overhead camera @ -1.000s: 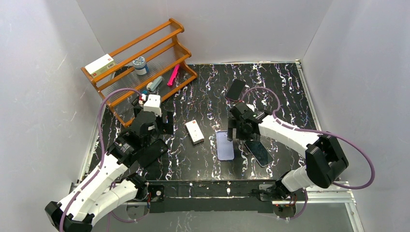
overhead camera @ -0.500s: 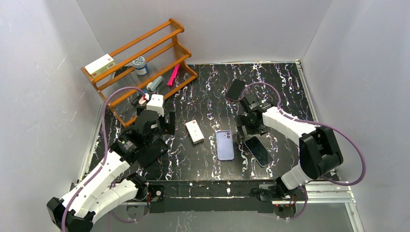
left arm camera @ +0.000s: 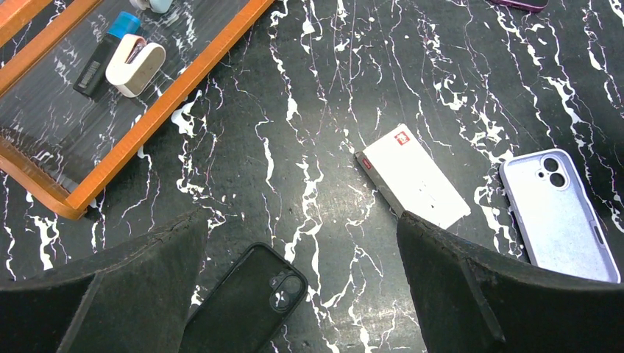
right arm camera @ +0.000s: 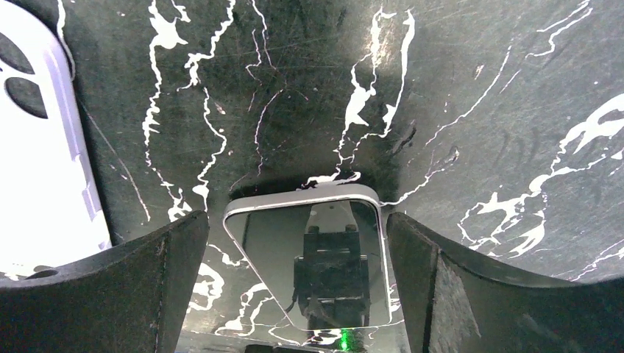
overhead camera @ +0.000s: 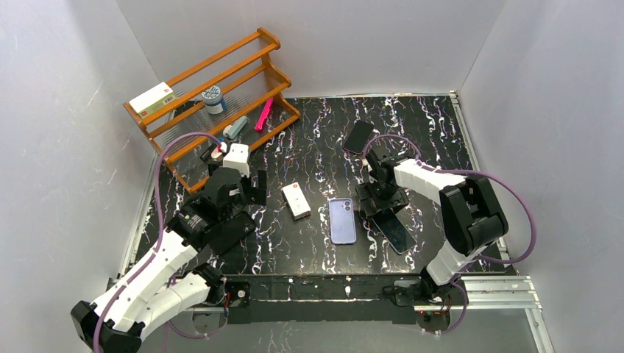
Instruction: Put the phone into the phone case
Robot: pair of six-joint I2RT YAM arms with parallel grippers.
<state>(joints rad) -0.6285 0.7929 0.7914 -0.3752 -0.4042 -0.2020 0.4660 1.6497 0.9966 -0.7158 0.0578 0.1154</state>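
Note:
The phone [overhead camera: 397, 234] lies screen up at the near right, dark glass with a silver rim. My right gripper [overhead camera: 379, 200] hangs open over its far end. In the right wrist view the phone [right arm camera: 309, 257] sits between the two fingers [right arm camera: 96, 294] of that gripper [right arm camera: 294, 220], and they do not touch it. A lilac phone case [overhead camera: 341, 220] lies flat just left of it, and its edge [right arm camera: 37, 147] shows in the right wrist view. My left gripper [overhead camera: 250, 191] is open above a black case [left arm camera: 246, 301], with nothing held.
A white box [overhead camera: 296, 201] lies between the two arms. The black case [overhead camera: 232, 232] lies near the left arm. A dark phone-like slab [overhead camera: 358, 136] rests behind the right gripper. An orange wooden rack [overhead camera: 221, 88] with small items stands at the back left. White walls enclose the table.
My right gripper has left its place above the lilac case, swung right and back, then come down over the phone's far end. The left arm has barely shifted.

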